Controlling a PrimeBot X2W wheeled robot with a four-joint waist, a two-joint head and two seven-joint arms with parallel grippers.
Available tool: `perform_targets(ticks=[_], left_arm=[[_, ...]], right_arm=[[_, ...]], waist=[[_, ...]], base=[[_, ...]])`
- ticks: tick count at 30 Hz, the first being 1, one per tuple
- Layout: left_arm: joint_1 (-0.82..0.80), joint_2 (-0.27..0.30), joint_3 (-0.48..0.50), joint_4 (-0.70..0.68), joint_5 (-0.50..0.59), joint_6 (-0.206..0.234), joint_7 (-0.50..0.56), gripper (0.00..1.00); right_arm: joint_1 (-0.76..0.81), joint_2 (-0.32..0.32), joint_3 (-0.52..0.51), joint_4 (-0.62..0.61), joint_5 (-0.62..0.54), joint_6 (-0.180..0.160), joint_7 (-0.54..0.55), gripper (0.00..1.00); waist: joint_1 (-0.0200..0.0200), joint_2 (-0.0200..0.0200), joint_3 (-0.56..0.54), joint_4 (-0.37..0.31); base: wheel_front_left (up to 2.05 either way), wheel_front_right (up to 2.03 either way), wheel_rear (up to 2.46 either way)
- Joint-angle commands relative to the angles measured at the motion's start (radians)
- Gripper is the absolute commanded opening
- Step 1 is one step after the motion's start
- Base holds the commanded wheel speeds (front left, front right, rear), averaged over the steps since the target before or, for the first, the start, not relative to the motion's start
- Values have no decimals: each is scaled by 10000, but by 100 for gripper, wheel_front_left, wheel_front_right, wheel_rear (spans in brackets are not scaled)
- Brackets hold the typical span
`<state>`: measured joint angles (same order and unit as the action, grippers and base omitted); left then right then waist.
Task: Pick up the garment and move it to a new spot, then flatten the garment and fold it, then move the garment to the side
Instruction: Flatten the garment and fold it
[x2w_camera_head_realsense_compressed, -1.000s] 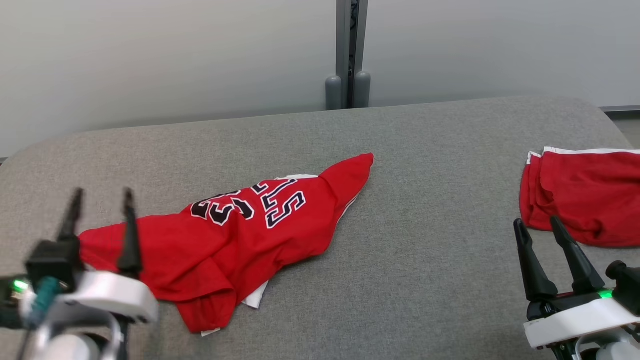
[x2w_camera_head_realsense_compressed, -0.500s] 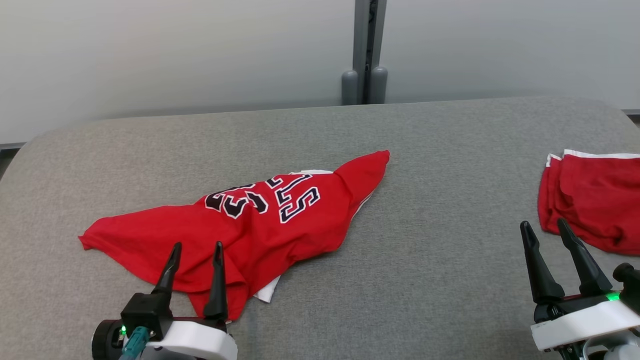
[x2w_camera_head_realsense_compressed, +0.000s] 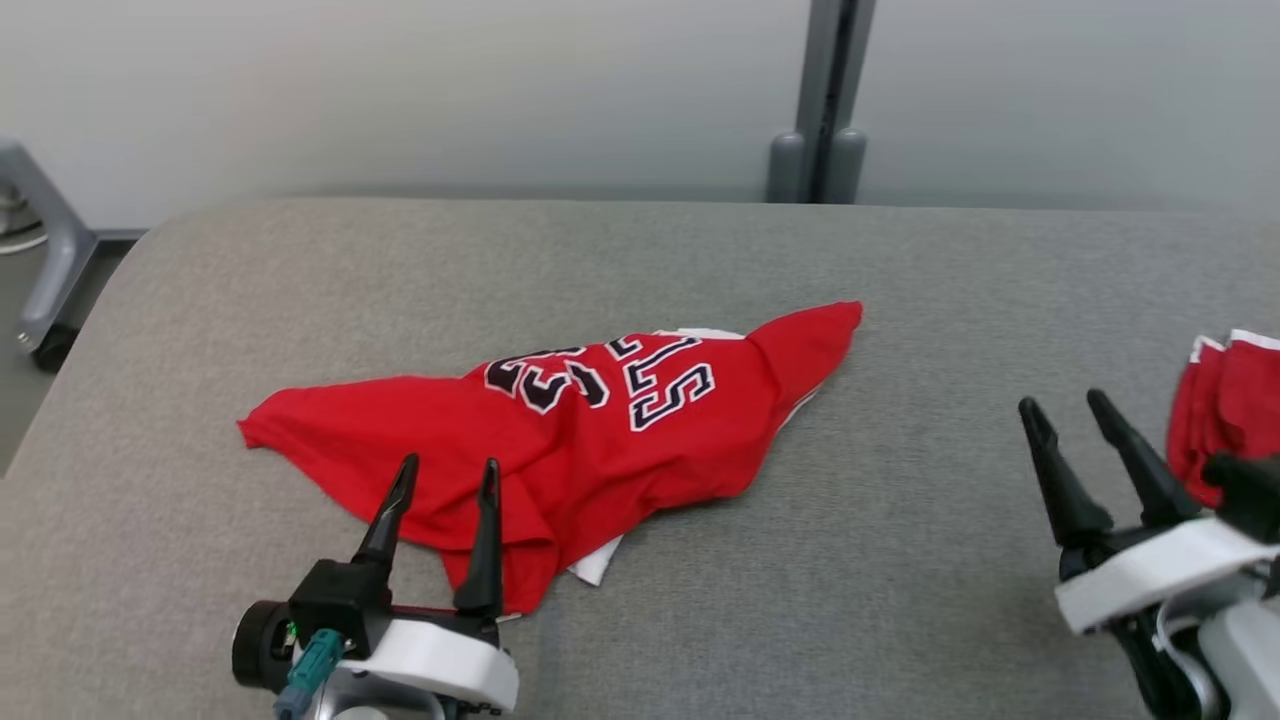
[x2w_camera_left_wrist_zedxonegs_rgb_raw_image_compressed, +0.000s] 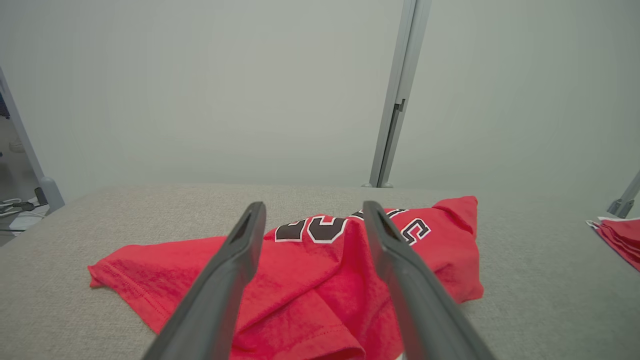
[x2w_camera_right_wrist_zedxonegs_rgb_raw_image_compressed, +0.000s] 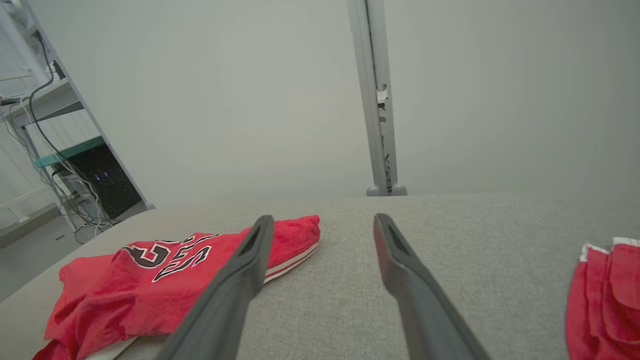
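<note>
Head view: a red jersey with black, white-edged lettering lies crumpled in a long wedge on a grey padded table, left of centre. Its narrow end points toward the far right, and a white lining peeks out at the near edge. The left gripper is at the lower left with its two dark fingers spread wide and holding nothing. Its tips overlap the jersey's near edge, though contact cannot be told. The right gripper is at the lower right, equally wide and empty, over bare table and well apart from the jersey. Just beside it, at the right edge, lies a second red cloth with white trim. A metal post stands against the pale wall behind the table. A grey frame leg stands on the floor off the table's left end.

Left wrist view: the left gripper's spread fingers frame the jersey, which rises in loose folds between them. Nothing lies between the tips and the fabric. The second red cloth shows at the far right, and the post is behind.

Right wrist view: the right gripper points at bare table. The jersey is to its left, the second red cloth to its right. A shelf with cables and a black box stands far left.
</note>
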<state>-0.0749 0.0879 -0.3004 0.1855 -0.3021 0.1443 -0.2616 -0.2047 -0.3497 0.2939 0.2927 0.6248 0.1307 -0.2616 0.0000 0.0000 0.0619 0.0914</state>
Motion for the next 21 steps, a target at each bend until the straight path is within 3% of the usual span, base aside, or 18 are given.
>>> perform_targets(ticks=[1,11,21], left_arm=[[-250,2,-4,-76,98,-39,-41,100],[-628,-326,-598,-345,175,-235,-41,100],[-955,-356,-1419,-615,-432,181,-31,100]], right_arm=[[-465,-229,173,323,268,2,-45,100],[-3622,-1704,2484,2977,2785,2,776,100],[-5279,-2697,4073,3427,5613,2,2652,100]], waist=[[0,0,286,358],[0,0,1648,1812],[0,0,2338,2702]], base=[[0,0,0],[0,0,0],[0,0,0]])
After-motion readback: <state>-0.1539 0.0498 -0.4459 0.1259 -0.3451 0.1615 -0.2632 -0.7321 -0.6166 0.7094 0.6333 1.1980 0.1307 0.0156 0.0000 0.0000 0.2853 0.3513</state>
